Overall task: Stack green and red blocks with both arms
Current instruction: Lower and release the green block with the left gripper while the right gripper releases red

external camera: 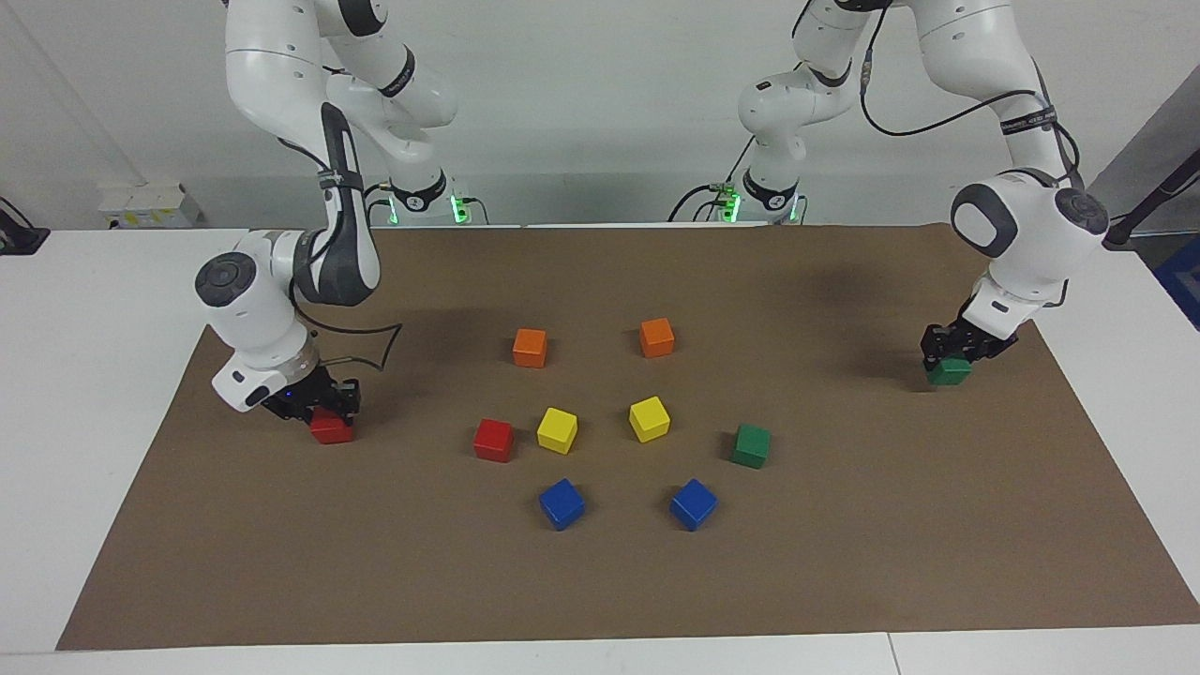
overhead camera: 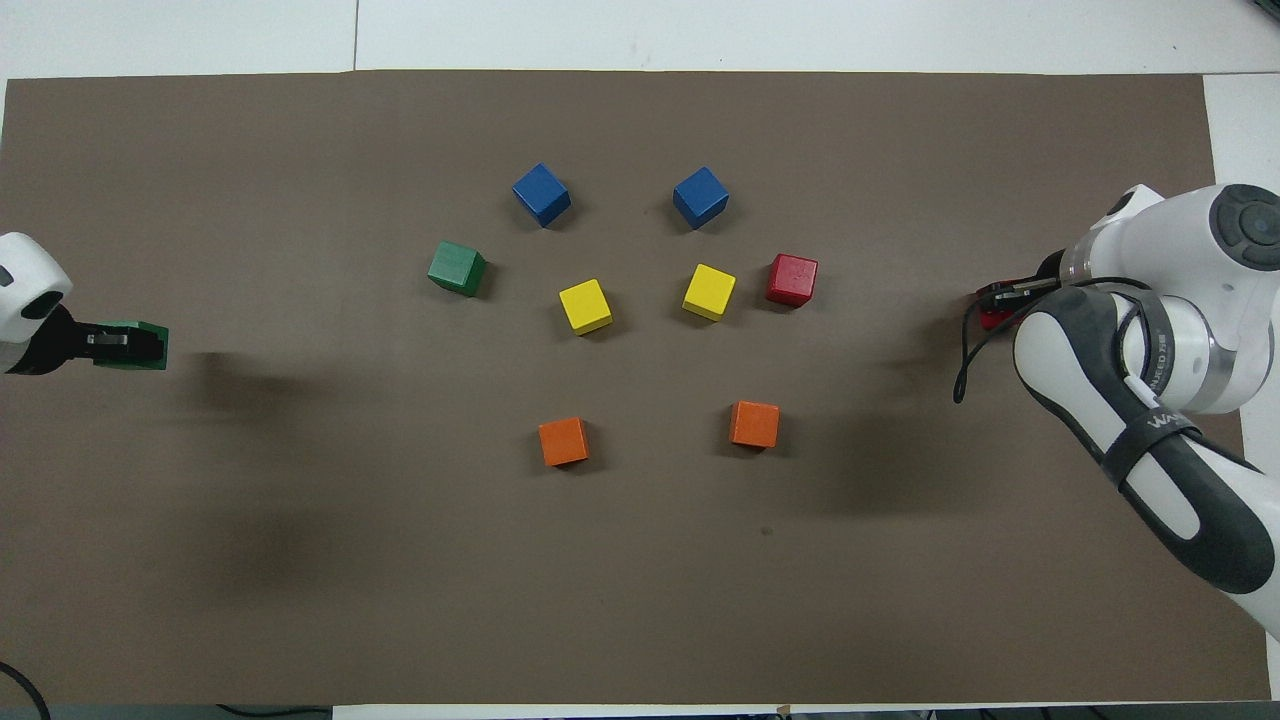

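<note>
Though clamped, green block (external camera: 949,372) level

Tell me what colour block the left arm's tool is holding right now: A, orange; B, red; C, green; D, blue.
C: the left tool is shut on a green block near the left arm's end of the mat, while the right tool holds a red block.
</note>
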